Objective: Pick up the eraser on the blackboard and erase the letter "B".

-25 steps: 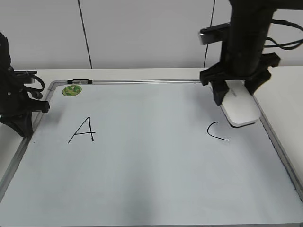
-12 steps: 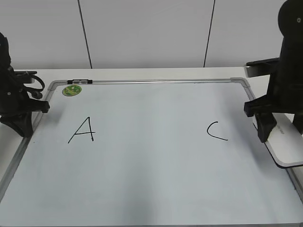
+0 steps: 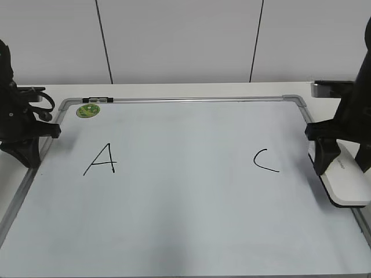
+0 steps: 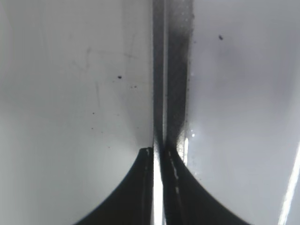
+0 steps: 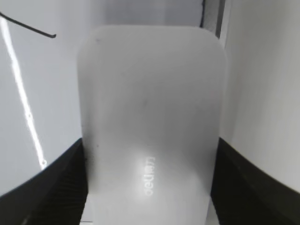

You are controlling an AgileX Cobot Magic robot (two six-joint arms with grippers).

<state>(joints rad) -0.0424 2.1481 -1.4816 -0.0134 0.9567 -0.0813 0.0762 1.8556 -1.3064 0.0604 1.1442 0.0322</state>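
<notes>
The eraser [image 3: 343, 178] sits at the right edge of the blackboard [image 3: 185, 202], over the frame, its far end hidden behind the right claw [image 3: 342, 163]. In the right wrist view the eraser [image 5: 151, 122] fills the space between the two dark fingers [image 5: 56, 187], which press on its long sides: the right claw [image 5: 150, 206] is closed on it, though the rear parts of the fingers are cut off at the bottom. Whether its underside touches the board cannot be told.

Only an "A" [image 3: 101, 160] near the left edge and a "C" [image 3: 264, 160] near the right edge are legible; between them the board is plain and no "B" can be made out.

The left claw [image 3: 26, 145] rests at the blackboard's left edge, partly cut off. In the left wrist view its fingers [image 4: 136, 187] meet with only a sliver between them, gripping nothing, above the frame strip [image 4: 171, 70].
</notes>
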